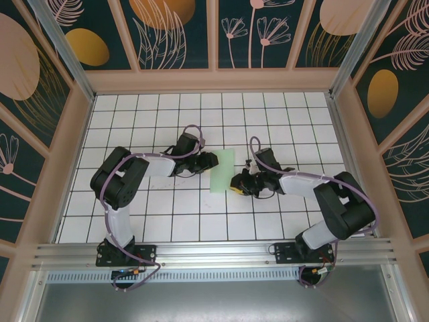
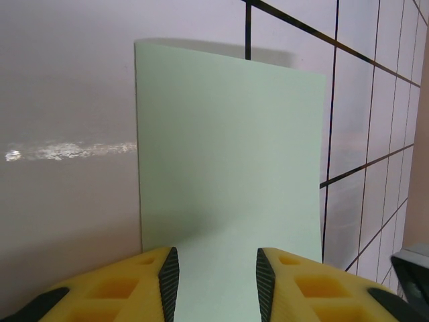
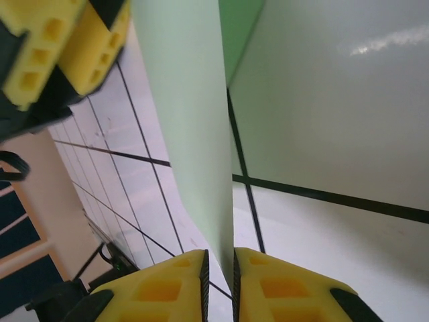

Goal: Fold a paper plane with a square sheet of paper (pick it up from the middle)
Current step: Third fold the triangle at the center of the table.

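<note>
The square sheet of paper (image 1: 221, 171) is pale green and shows as a narrow strip between the two grippers on the white grid table (image 1: 167, 114). My left gripper (image 1: 209, 163) is at its left edge. In the left wrist view that gripper (image 2: 218, 261) stands open, and the sheet (image 2: 228, 154) runs between its fingers and away from them. My right gripper (image 1: 234, 182) is at the sheet's lower right corner. Its jaws (image 3: 219, 258) are a narrow slit apart. The lifted sheet edge (image 3: 184, 121) lies against the right pad, with a sliver free at the left pad.
Wooden-framed patterned walls (image 1: 74, 134) close in the table on the left, back and right. An aluminium rail (image 1: 214, 251) with both arm bases runs along the near edge. The left gripper's yellow fingers (image 3: 60, 47) appear at the top left of the right wrist view.
</note>
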